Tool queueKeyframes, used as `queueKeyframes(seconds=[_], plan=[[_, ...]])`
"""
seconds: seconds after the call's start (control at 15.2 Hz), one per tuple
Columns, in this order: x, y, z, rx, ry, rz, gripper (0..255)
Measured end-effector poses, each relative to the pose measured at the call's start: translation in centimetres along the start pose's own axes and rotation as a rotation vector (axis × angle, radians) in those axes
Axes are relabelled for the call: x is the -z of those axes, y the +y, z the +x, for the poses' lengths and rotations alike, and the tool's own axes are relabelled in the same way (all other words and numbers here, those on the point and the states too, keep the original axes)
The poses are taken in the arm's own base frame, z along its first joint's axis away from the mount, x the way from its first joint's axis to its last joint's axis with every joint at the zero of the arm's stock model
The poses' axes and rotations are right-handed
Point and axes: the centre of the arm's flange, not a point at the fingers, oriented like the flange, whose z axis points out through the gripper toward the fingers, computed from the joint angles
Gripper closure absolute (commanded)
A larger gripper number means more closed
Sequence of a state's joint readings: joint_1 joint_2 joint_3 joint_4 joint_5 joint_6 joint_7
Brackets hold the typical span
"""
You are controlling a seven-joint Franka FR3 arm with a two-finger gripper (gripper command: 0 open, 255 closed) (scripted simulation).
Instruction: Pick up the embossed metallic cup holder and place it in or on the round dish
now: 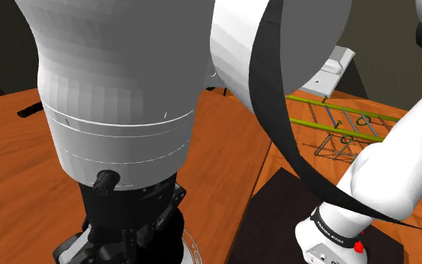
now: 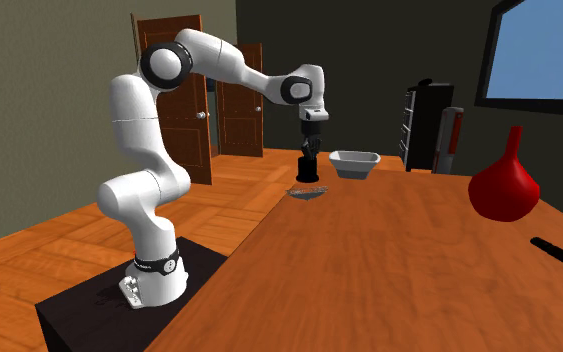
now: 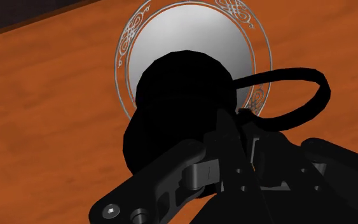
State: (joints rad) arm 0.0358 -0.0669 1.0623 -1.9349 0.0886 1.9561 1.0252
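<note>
Pick looks done: hand (image 2: 310,152) is clamped on the black cup holder (image 3: 177,95), which hangs just above the round dish (image 3: 193,32) on the table (image 2: 389,260), so lowering and release remain.

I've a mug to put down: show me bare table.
Free: the broad tabletop between the round dish and the red vase. Crowded: the far end, where the black cup holder hangs over the dish beside the white bowl.
</note>
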Motion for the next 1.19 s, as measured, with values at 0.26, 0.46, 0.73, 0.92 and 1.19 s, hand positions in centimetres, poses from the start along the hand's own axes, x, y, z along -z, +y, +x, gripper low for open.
queueKeyframes(seconds=[0.26, 0.46, 0.73, 0.92, 1.19], plan=[[-0.5, 0.1, 0.1, 0.0, 0.0, 0.0, 255], [-0.6, 0.1, 0.1, 0.0, 0.0, 0.0, 0], [-0.6, 0.1, 0.1, 0.0, 0.0, 0.0, 0], [0.0, 0.1, 0.1, 0.0, 0.001, 0.001, 0], [3.8, 0.2, 0.1, 0.0, 0.001, 0.001, 0]])
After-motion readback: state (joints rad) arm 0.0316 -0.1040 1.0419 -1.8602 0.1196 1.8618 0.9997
